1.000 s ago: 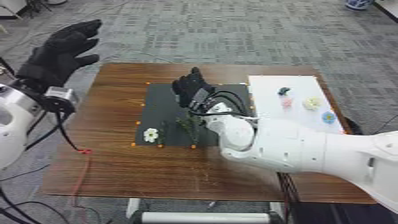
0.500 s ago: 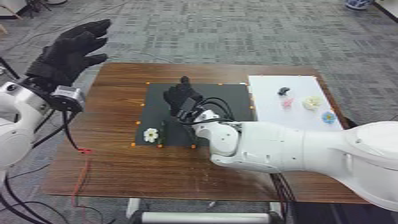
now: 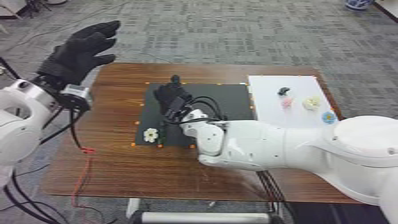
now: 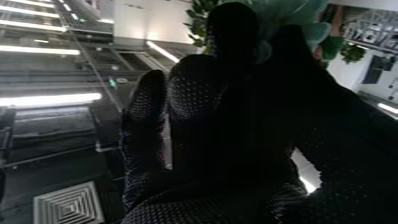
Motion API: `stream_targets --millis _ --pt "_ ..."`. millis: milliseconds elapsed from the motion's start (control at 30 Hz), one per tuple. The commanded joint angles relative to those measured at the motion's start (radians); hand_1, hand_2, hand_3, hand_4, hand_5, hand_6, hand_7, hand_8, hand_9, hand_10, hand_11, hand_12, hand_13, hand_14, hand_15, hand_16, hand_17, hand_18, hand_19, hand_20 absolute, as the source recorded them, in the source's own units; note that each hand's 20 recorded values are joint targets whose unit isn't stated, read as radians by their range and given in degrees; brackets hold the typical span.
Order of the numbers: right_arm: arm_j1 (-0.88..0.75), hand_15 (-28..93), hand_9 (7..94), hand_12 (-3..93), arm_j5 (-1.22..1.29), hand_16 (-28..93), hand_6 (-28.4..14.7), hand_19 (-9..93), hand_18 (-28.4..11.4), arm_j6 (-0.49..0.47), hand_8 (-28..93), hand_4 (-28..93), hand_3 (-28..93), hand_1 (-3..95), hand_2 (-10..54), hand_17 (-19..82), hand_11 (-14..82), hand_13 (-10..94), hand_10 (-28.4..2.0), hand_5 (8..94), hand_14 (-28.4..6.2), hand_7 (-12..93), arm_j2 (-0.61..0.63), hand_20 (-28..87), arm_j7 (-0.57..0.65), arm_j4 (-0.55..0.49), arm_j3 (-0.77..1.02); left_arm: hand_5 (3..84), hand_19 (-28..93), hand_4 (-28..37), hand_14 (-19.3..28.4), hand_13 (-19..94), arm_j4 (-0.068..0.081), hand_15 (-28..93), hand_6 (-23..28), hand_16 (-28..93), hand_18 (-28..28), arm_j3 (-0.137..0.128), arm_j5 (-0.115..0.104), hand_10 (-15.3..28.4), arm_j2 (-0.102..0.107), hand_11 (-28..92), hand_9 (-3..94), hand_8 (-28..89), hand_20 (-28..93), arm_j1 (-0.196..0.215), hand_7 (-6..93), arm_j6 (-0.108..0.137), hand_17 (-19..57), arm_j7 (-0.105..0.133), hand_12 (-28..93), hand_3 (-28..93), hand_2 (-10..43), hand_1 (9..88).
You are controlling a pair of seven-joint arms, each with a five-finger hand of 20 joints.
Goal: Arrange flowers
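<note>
The robot's right hand (image 3: 171, 99) is above the left part of the dark mat (image 3: 233, 102), palm turned away from the camera. Its fingers (image 4: 192, 87) are curled, with the thumb near to them. I do not see it hold anything for certain; green leaves (image 4: 306, 17) appear behind the fingertips, but I cannot tell if these are in its hold or farther away.

Close to this hand, toward the near edge of the mat, lies the white flower (image 3: 150, 134), with a dark green stem (image 3: 162, 134) just beside it. The flower is probably very light, with soft petals which can bend or come off under pressure. So it is better to take it low, under the head, with a gentle pinch. The stem looks thin and perhaps a little stiff; even the dotted glove may let it turn or slip, so the middle is the safer place.

More outward, on the white board (image 3: 266, 87), are the pink flower (image 3: 287, 102), the cream flower (image 3: 312, 103) and the blue flower (image 3: 329, 117). The cream one seems fuller and may be crushed easily. The left hand (image 3: 75, 59) is in the air beyond the table's left side, open and empty.
</note>
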Motion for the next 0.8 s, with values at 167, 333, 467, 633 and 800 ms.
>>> stream_targets --millis 167,333,467,633,800 --pt "0.015 64 85.6 48.7 -0.035 50 8.3 75 -18.1 -0.013 -7 -28 86 46.9 -9.5 22 14.0 64 -4.2 79.4 -4.2 36 -0.046 54 -0.002 -0.009 0.014 18.7 34 -28.3 9.0 0 0.014 24 1.7 0 18.2 0.03 -0.009 7.1 0.003 9 10.2 -9 8 -0.058 16.8 -0.017 -18.3 -0.007 19 68 -5.8 23.0" --pt "0.013 65 85.6 48.7 -0.034 49 8.4 75 -18.0 -0.019 -8 -28 85 46.7 -9.5 22 13.9 63 -4.2 78.9 -4.5 36 -0.046 54 0.006 0.007 0.015 18.7 34 -28.3 9.0 0 0.017 24 1.7 0 18.2 0.036 -0.007 7.1 0.0 9 10.2 -9 8 -0.066 16.7 -0.019 -18.3 -0.007 19 68 -5.7 23.1" --pt "0.017 67 84.8 47.6 -0.043 48 8.5 75 -18.1 -0.046 -8 -28 85 45.8 -9.5 22 13.2 62 -4.1 77.4 -4.9 36 -0.041 54 0.023 -0.002 0.017 18.7 34 -28.3 9.0 0 0.016 24 1.7 0 18.1 0.031 -0.005 7.1 -0.003 9 10.2 -9 9 -0.062 16.8 -0.023 -18.3 -0.009 19 68 -5.8 23.0" --pt "0.023 69 81.8 47.3 -0.04 46 8.5 75 -17.9 -0.065 -9 -28 85 43.8 -9.5 21 12.3 60 -3.8 74.8 -5.5 37 -0.032 54 0.017 -0.014 0.019 18.7 34 -28.3 9.0 0 0.01 24 1.7 0 18.2 0.02 -0.006 7.1 0.001 9 10.2 -9 9 -0.047 16.8 -0.018 -18.3 -0.004 19 68 -5.6 23.0" --pt "0.027 71 79.1 47.7 -0.038 43 8.3 74 -18.2 -0.082 -10 -28 85 41.4 -9.5 20 12.9 58 -4.1 72.5 -6.3 39 -0.024 55 0.014 -0.023 0.027 18.7 34 -28.3 9.0 0 0.014 24 1.7 -1 18.2 0.026 -0.005 7.1 0.0 9 10.2 -9 8 -0.055 16.8 -0.019 -18.3 -0.004 19 68 -5.6 23.0"
